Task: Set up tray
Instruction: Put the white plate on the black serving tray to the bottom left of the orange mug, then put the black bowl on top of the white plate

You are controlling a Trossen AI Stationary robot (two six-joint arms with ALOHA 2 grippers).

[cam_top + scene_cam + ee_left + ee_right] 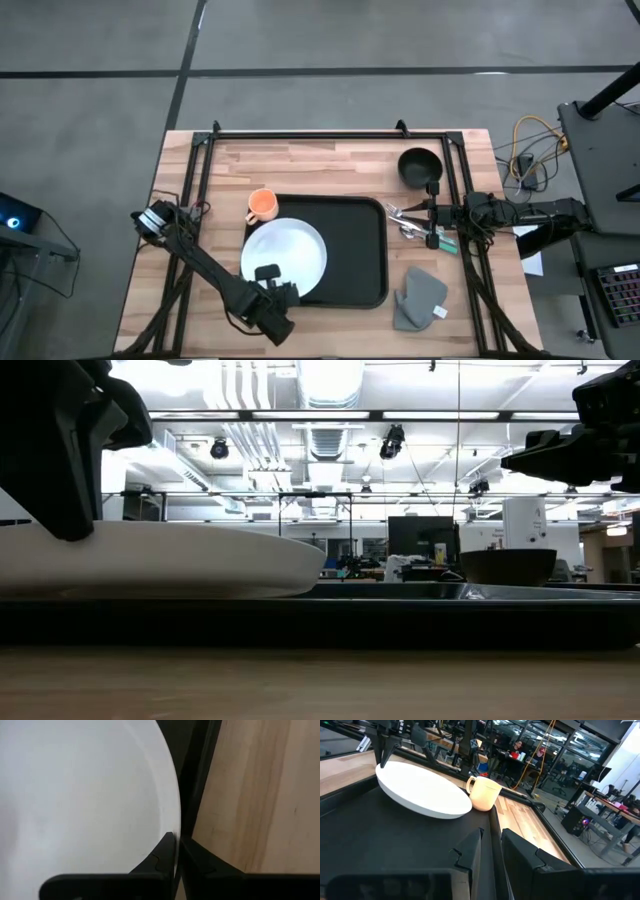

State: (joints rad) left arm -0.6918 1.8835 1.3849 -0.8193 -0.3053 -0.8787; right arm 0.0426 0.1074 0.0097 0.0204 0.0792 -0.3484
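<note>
Your left gripper (268, 277) has its fingers (159, 862) pinched tight on the near rim of the white plate (285, 257). The plate sits over the left part of the black tray (355, 250), which lies in the middle of the desk (320, 160). From the low view, the held side of the plate looks a bit higher than the far side. I think you are setting the plate down, so lower it slowly until it lies flat inside the tray's rim. Let go only when it rests by itself, then pull the fingers straight back so you do not drag it.

Your right gripper (432, 213) is at the tray's right edge, by the cutlery (403, 220). In the right wrist view its fingers are only a little apart, with the tray's edge lined up between them. They do not hold it but just hover.

Now count: one tray, one plate, one orange cup (262, 204) in the tray's far left corner, one dark bowl (420, 165), one grey cloth (418, 298), and a small bunch of cutlery too jumbled to count.
</note>
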